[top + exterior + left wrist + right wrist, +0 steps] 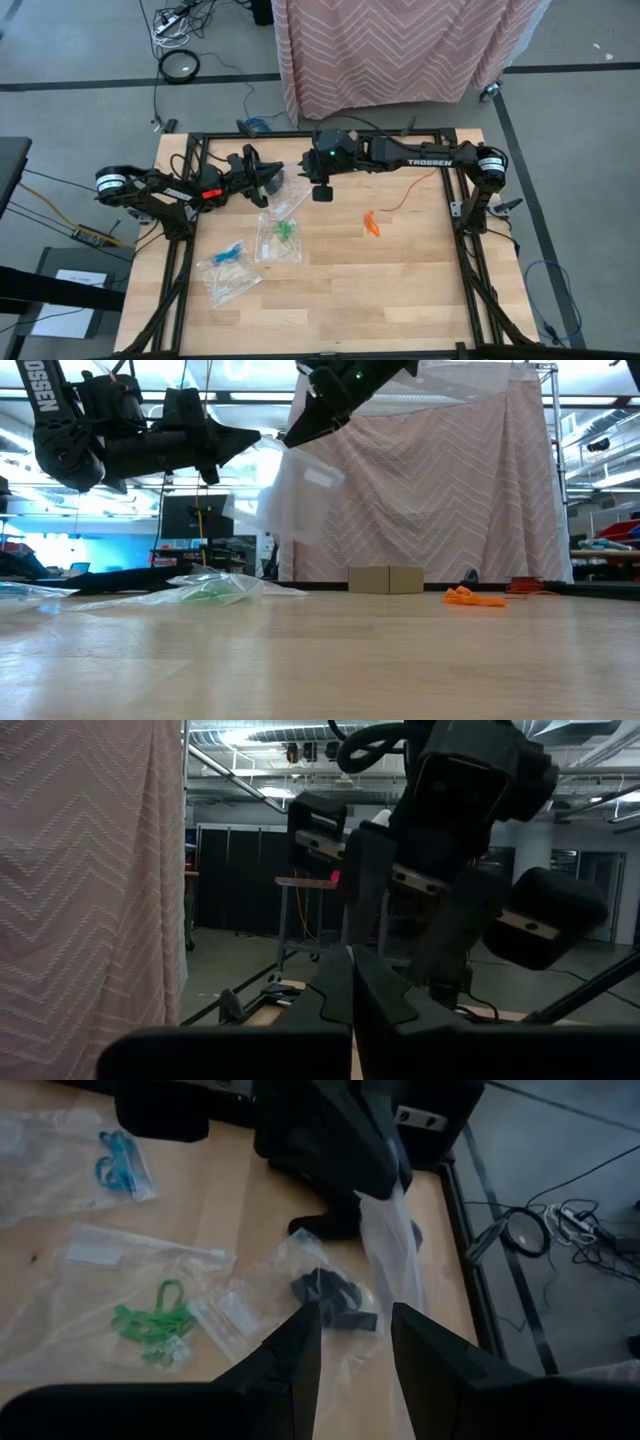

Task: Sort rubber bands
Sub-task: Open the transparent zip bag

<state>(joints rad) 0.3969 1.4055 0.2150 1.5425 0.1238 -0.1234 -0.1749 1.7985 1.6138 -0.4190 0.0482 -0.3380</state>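
Observation:
A clear zip bag [395,1250] hangs in the air over the far middle of the table, empty; black rubber bands [335,1300] lie in another clear bag on the table. My left gripper [272,182] comes from the table's left and is shut on the bag's top. My right gripper [356,1330] slants down at the bag from the right, its fingers apart, with clear film in the gap. Orange rubber bands [372,225] lie loose on the wood. Green rubber bands [155,1320] and blue rubber bands [118,1160] lie in two other flat clear bags. My left gripper pinches the clear bag's upper edge [385,1205] between its two shut fingers. The fingers come about level from the table's left. The bag [295,500] hangs slack below the fingertips, clear of the table. My right gripper: I cannot tell whether its fingers touch the film between them.
The bag with green bands [280,238] and the bag with blue bands [228,268] lie left of centre. The black frame rails [190,200] run along the table's edges. A pink chevron cloth [450,480] hangs beyond the far edge. There is bare wood at the near right.

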